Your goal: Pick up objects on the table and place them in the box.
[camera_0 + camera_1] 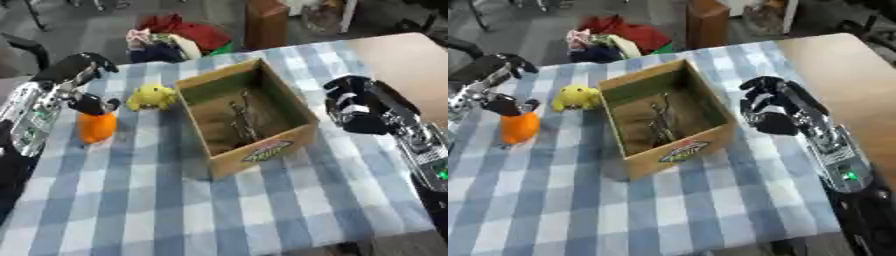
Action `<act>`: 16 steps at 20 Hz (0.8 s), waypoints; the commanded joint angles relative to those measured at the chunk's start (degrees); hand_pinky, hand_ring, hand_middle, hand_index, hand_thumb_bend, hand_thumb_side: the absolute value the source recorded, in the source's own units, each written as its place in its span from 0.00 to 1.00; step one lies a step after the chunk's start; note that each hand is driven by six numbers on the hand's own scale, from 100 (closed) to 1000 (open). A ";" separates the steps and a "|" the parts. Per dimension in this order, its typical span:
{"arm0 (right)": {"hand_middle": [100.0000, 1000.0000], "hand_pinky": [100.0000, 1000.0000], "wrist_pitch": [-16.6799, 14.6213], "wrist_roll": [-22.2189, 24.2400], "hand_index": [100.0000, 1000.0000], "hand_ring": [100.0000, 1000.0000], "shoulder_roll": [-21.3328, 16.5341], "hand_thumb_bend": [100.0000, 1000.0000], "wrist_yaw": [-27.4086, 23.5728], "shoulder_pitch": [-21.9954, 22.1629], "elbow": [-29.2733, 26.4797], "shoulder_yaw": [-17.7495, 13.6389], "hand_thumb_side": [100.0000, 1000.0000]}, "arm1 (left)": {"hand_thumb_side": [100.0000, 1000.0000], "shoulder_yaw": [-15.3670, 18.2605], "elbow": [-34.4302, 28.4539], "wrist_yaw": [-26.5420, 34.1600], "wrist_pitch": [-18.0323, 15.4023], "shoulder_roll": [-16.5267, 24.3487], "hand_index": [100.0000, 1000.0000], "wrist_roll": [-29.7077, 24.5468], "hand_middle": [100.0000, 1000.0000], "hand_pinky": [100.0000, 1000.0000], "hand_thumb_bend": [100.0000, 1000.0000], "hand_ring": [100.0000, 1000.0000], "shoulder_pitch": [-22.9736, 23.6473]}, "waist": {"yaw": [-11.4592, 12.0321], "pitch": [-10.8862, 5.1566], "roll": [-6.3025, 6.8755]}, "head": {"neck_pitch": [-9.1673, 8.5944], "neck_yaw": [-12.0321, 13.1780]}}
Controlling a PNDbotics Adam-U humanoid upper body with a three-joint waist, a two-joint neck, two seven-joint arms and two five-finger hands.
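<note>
An open cardboard box [302, 131] stands mid-table on the blue checked cloth, with a thin metal utensil [241, 122] lying inside. Left of it sits a yellow plush toy [151, 96]. Further left an orange object [96, 127] stands upright on the cloth. My left hand [74, 75] hovers over it, fingers arched and spread well above it, and the thumb [94, 105] is at the object's top. My right hand [776, 107] is just right of the box's right wall, fingers curled, with nothing seen in it.
A heap of coloured cloth and toys [175, 35] lies beyond the table's far edge, next to a brown upright box [264, 22]. Bare wooden tabletop [402, 60] shows at the far right. Checked cloth [219, 210] stretches toward me in front of the box.
</note>
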 commanded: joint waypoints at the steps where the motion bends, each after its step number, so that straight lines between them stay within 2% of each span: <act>1: 0.43 0.53 -0.03 -0.20 0.73 0.75 -1.51 0.00 0.01 -0.84 -0.62 -0.64 0.03 | 0.00 1.59 2.19 -2.74 0.87 2.04 0.80 -0.03 0.72 0.72 0.40 0.69 -0.52 | 0.12 -0.73 -0.36 | -0.22 -0.27; 5: 0.43 0.53 -0.05 -0.22 0.73 0.75 -1.50 0.00 -0.06 -0.84 -0.55 -0.71 0.03 | 0.00 1.56 5.20 -4.72 0.29 1.37 0.79 -1.45 0.70 0.70 0.41 0.66 -0.47 | 0.02 -0.66 -0.58 | -0.09 -0.25; 7: 0.43 0.53 -0.05 -0.19 0.73 0.75 -1.47 0.00 -0.09 -0.83 -0.50 -0.69 0.03 | 0.00 1.45 6.48 -5.52 -0.06 0.93 0.75 -2.08 0.64 0.68 0.38 0.61 -0.59 | -0.04 -0.65 -0.65 | -0.04 -0.24; 10: 0.43 0.53 -0.10 -0.16 0.73 0.75 -1.42 0.00 -0.10 -0.87 -0.45 -0.71 0.03 | 0.00 1.52 7.96 -5.44 -0.54 0.15 0.57 -2.42 0.43 0.61 0.28 0.44 -0.91 | -0.15 -0.69 -0.73 | 0.02 -0.23; 12: 0.43 0.53 -0.10 -0.22 0.73 0.75 -1.40 0.00 -0.10 -0.85 -0.44 -0.76 0.03 | 0.00 1.59 8.35 -3.79 -0.92 -0.21 0.48 -2.34 0.34 0.58 0.23 0.36 -1.15 | -0.23 -0.74 -0.74 | -0.01 -0.22; 16: 0.43 0.53 -0.11 -0.20 0.73 0.75 -1.40 0.00 -0.14 -0.74 -0.39 -0.76 0.03 | 0.00 1.71 5.92 -1.25 -0.52 -0.22 0.35 0.24 0.21 0.52 0.24 0.25 -1.90 | -0.33 -0.86 -0.70 | 0.03 -0.26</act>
